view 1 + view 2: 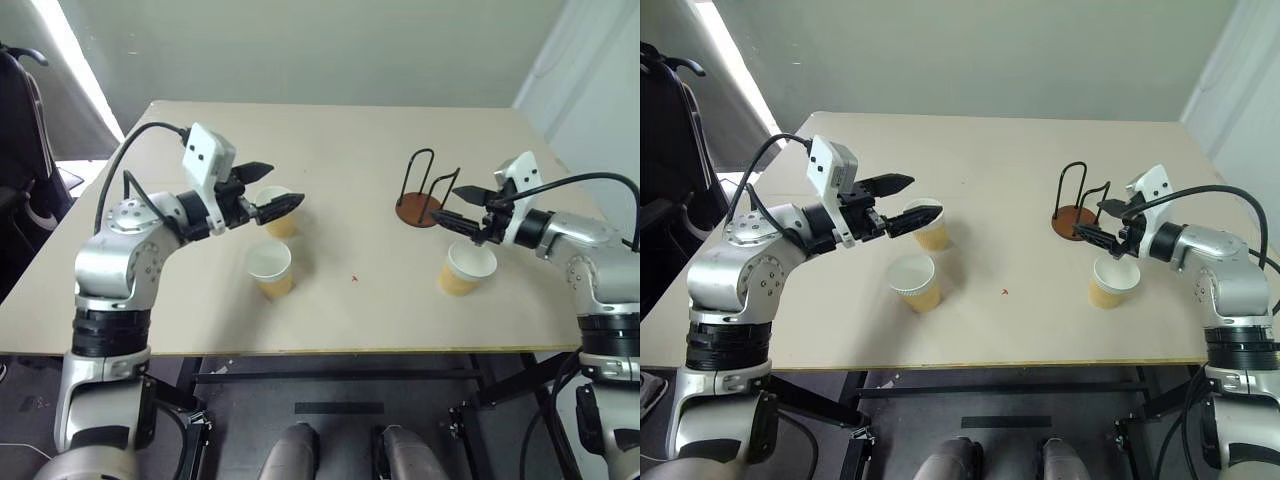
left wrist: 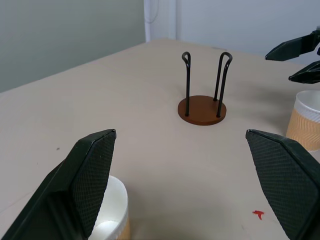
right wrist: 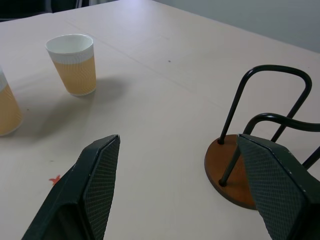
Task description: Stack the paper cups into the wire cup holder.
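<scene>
1. Beige and bare apart from the task items, the table [image 1: 340, 140] stands in front of a grey wall; I see a white curtain at its far right corner and a dark chair off its left side.
2. I see the left gripper [image 1: 272, 190] held above the table on the left, fingers [image 1: 256, 170] spread wide with nothing between them. It hovers over the farther of the two left-hand cups.
3. I see the right gripper [image 1: 455, 207] held above the table on the right, its jaws also parted and empty. It sits between the holder and the right-hand cup, over the cup's far rim.
4. The wire cup holder [image 1: 422, 190] stands upright on the right half of the table, toward the far side. Its brown disc base carries black wire loops, and no cup is inside it.
5. The paper cups number three, all upright on the table, rims up:
   - left far cup [image 1: 277, 212], just under the left gripper;
   - left near cup [image 1: 270, 270], just beside the far one, toward me;
   - right cup [image 1: 466, 268], near the holder, on its near side.
6. A small red mark [image 1: 354, 279] lies on the table between the left near cup and the right cup.
</scene>
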`<state>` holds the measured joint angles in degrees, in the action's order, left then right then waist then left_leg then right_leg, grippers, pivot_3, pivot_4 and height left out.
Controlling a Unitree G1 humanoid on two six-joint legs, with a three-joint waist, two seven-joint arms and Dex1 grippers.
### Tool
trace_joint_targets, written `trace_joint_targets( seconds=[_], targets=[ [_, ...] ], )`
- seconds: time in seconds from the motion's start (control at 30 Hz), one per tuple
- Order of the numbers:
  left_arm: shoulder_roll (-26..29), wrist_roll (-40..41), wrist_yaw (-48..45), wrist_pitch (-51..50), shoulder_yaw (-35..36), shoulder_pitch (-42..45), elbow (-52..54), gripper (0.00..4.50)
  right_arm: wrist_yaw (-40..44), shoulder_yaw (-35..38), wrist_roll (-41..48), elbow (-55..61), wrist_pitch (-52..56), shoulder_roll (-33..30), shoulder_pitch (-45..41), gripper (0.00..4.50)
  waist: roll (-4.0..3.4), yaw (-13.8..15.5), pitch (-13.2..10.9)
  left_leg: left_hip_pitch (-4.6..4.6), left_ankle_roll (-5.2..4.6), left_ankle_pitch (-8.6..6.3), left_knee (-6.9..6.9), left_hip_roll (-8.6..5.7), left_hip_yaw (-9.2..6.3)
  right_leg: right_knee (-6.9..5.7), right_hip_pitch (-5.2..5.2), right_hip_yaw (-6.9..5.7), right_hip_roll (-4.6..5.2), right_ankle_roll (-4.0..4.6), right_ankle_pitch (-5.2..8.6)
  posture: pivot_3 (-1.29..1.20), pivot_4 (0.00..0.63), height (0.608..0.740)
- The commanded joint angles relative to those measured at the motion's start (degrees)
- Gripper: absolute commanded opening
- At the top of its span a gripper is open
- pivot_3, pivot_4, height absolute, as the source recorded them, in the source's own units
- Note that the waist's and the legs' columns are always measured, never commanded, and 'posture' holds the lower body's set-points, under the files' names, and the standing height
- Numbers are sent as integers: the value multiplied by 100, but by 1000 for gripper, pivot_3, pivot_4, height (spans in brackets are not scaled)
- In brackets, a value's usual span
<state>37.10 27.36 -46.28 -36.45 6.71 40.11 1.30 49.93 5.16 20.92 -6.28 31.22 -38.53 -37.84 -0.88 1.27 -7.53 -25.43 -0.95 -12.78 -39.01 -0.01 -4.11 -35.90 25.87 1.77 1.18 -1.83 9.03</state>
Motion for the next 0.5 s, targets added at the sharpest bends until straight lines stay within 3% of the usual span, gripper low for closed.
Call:
trace_joint_targets(
  seconds=[0.03, 0.5],
  targets=[
    [73, 41, 3, 69, 128, 66, 161, 4450, -109, 92, 11, 200, -81, 5, -80, 3773, 0, 0, 0, 0, 0, 0, 0, 0, 0, 0, 0, 0, 0, 0, 0, 0, 150, 740],
    [-3, 3, -81, 238, 29, 137, 32, 4450, -46, 87, -51, 302, 112, -247, 37, 3773, 0, 0, 0, 0, 0, 0, 0, 0, 0, 0, -1, 0, 0, 0, 0, 0, 150, 740]
  ],
)
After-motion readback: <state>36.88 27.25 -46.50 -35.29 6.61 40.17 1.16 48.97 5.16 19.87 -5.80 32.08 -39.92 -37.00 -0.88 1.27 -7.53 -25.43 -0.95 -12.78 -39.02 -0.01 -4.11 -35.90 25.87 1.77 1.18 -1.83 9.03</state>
